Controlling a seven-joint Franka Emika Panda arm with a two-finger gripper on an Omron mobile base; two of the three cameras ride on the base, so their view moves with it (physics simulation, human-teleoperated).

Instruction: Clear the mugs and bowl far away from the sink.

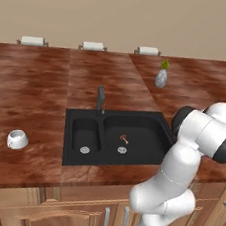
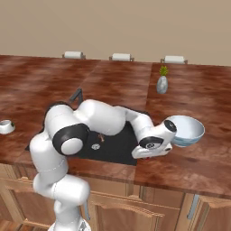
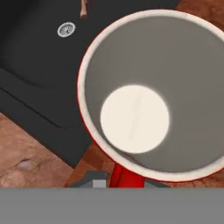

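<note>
Seen from straight above in the hand view, the glossy red mug (image 3: 148, 94) has a white inside and stands on the wood counter beside the black sink (image 3: 39, 65). Its red handle (image 3: 124, 177) sits tight between the two fingertips of my gripper (image 3: 124, 183), which is shut on it. My hand (image 2: 153, 142) hangs low over the counter just right of the sink (image 2: 113, 151). Directly to its right is the wide white bowl (image 2: 186, 131). The white mug (image 1: 17, 139) (image 2: 5, 127) stands far left of the sink (image 1: 133, 125).
A grey vase with a green sprig (image 1: 161, 77) (image 2: 162, 83) stands behind the sink to the right. The slim dark faucet (image 1: 100, 99) rises at the sink's back edge. A small brown object (image 1: 124, 138) lies in the larger basin. Chair backs (image 1: 92, 46) line the far edge.
</note>
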